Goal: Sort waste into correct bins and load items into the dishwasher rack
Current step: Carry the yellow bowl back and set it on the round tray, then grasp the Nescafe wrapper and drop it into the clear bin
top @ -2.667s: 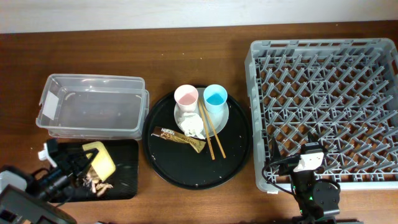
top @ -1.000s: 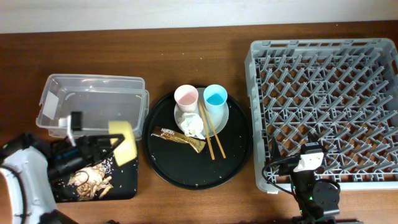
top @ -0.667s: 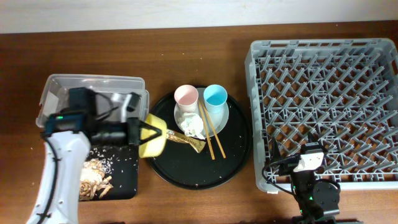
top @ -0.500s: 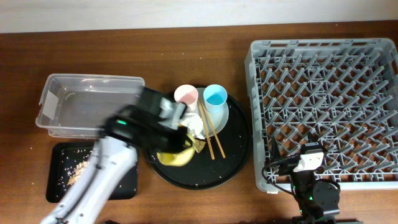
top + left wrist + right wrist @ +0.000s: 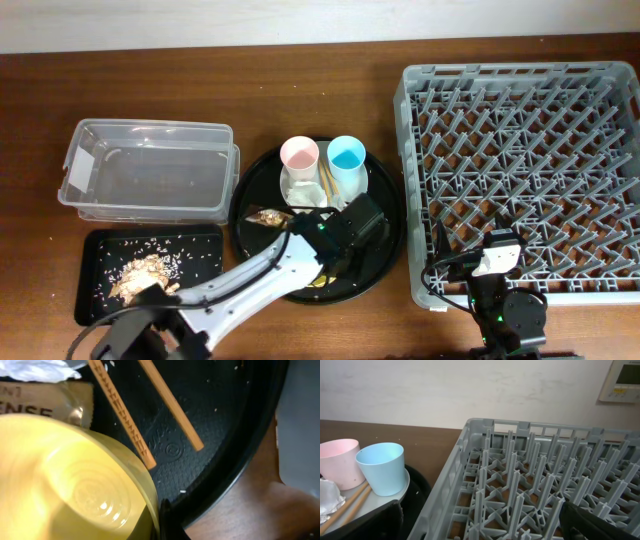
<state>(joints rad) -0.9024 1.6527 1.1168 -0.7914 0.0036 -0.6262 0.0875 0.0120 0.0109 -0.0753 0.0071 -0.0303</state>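
Observation:
My left gripper (image 5: pixel 159 516) is shut on the rim of the small yellow bowl (image 5: pixel 70 485), low over the round black tray (image 5: pixel 235 435). From overhead, the left gripper (image 5: pixel 345 238) covers most of the bowl. The chopsticks (image 5: pixel 122 412), the brown candy wrapper (image 5: pixel 35 407) and the white napkin (image 5: pixel 40 367) lie just beyond it. The pink cup (image 5: pixel 299 155) and blue cup (image 5: pixel 347 154) stand on the pale plate (image 5: pixel 372 186). Food scraps (image 5: pixel 145 268) lie in the shallow black tray (image 5: pixel 200 300). My right gripper (image 5: pixel 480 527) is open at the front left corner of the grey rack (image 5: pixel 525 160).
The clear plastic box (image 5: pixel 150 170) sits at the far left, behind the shallow black tray. The round black tray (image 5: pixel 385 255) lies between the bins and the rack. Bare wooden table (image 5: pixel 300 80) runs along the back.
My left arm swung right with the yellow bowl, from over the shallow black tray to the round black tray. Scraps and rice now lie in the shallow tray. The right arm has not moved.

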